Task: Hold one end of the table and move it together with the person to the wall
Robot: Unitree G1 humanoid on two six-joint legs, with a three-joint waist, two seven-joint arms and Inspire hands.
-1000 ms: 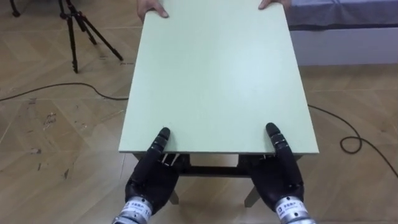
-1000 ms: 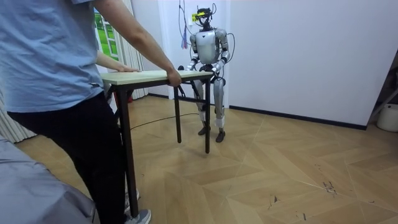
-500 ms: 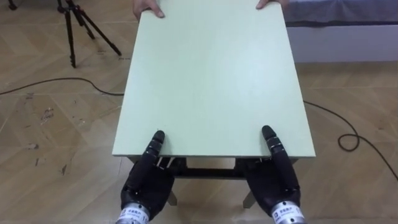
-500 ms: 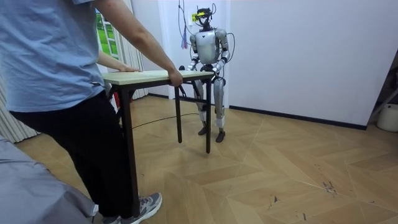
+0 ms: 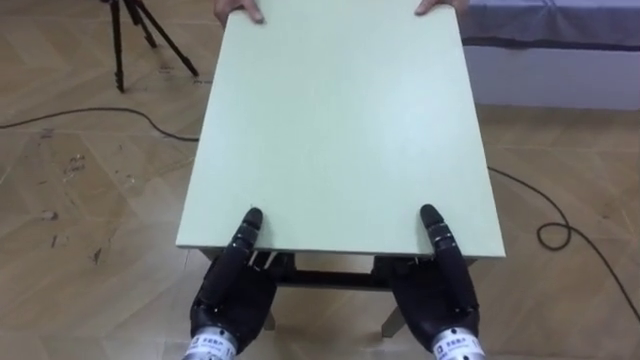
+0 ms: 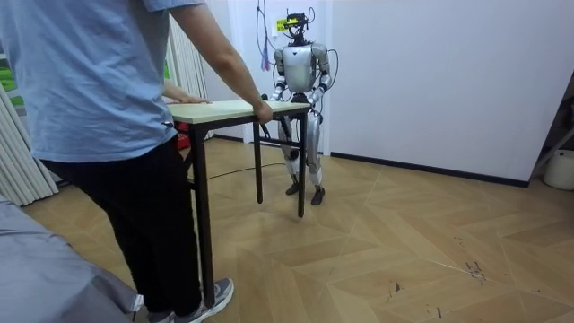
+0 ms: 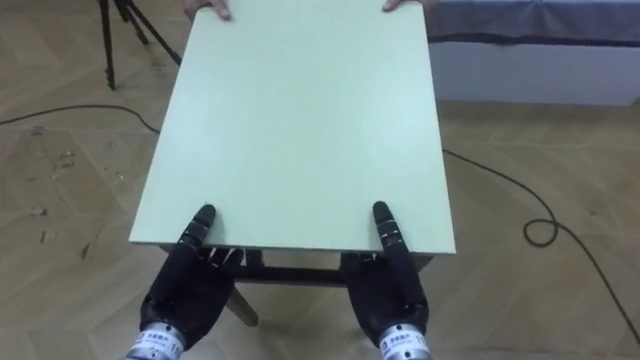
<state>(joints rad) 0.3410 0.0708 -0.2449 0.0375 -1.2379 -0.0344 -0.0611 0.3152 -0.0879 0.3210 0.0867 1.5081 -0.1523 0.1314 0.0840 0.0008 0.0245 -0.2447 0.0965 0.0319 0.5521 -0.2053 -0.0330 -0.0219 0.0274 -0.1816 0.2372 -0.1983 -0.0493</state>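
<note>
Pale green table, its long axis running straight away from me toward a person. My left hand and right hand meet the near short edge, each partly on top and the rest beneath; I cannot tell whether they grip. The person's hands hold the far corners. A tripod stands far left, grey furniture far right. Open wood floor spreads toward the room view's right.

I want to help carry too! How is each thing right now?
table: level, held at both short ends.
left hand: clamped on the near edge, thumb on top, fingers under.
right hand: same grip, near edge.
person's hands: gripping the far edge.
tripod: standing on the floor.
</note>
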